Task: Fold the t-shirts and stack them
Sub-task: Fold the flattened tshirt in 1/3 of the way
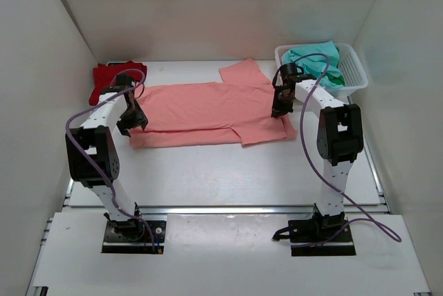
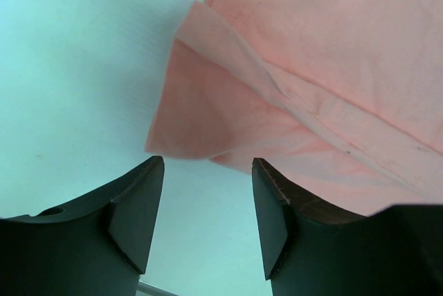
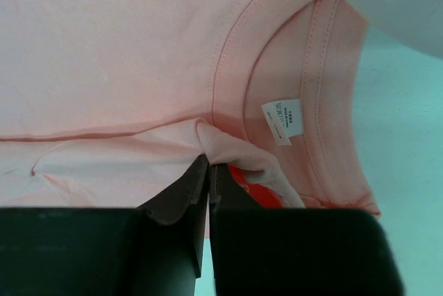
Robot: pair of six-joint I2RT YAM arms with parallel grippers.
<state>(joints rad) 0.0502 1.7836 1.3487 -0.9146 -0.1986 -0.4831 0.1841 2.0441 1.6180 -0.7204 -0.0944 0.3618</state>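
Salmon-pink t-shirt [image 1: 208, 106] on table [image 1: 228, 168], right end effector [image 3: 209, 166] pinching its fabric, left end effector [image 2: 206, 164] spread

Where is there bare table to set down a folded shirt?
Widest bare table lies near side, in front of the pink shirt. A narrow strip lies behind it, beside the red shirt. The far right, by the basket, is crowded.

Top external: high above near edge, facing down over whole bench [image 1: 208, 171]; wrist views: close, looking down, each sharing the salmon-pink t-shirt [image 1: 201, 106] with top view.
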